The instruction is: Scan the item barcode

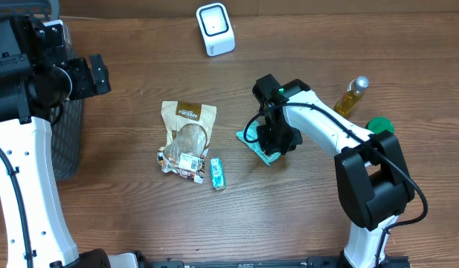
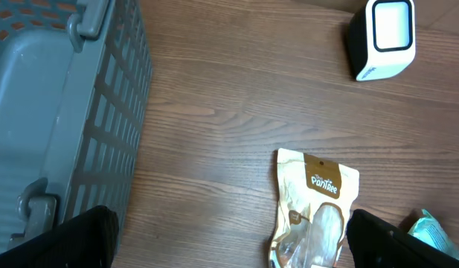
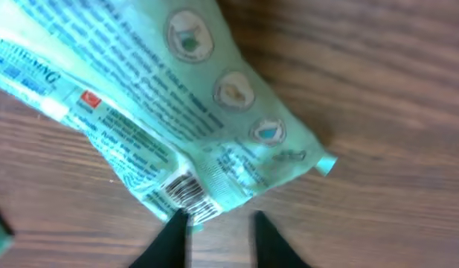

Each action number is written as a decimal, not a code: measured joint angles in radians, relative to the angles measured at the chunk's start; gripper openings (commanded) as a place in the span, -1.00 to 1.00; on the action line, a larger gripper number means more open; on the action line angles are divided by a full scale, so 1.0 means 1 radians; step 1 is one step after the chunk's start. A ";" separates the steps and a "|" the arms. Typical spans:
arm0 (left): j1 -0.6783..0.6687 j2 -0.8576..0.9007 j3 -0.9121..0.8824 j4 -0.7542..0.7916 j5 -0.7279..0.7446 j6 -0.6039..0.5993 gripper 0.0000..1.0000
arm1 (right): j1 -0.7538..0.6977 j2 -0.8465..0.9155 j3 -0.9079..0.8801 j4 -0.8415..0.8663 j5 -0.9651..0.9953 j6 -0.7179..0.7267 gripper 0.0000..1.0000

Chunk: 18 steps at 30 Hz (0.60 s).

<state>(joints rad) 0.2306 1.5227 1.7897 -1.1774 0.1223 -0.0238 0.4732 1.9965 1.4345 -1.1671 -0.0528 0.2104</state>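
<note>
Right gripper (image 3: pixel 220 240) sat low at the teal packet's (image 3: pixel 177 112) barcode edge, jaws narrowly apart, probably to pinch it; grip unclear.

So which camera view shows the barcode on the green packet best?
The right wrist view: the barcode on the green packet sits close, its bars distinct. Overhead, the right arm hides most of the packet. The left wrist view catches only one corner.

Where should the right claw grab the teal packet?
Take the teal packet by its thin edge seam beside the barcode, coming down from above. It lies flat on the table, so probably only an edge offers the right claw a bite; keep the barcode uncovered.
</note>
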 measured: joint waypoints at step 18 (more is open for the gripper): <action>0.000 0.000 0.000 0.000 0.000 0.000 0.99 | 0.000 0.000 0.000 0.013 -0.048 -0.002 -0.64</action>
<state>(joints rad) 0.2306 1.5227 1.7897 -1.1774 0.1223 -0.0238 0.4728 1.9968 1.4345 -1.1538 -0.1005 0.2089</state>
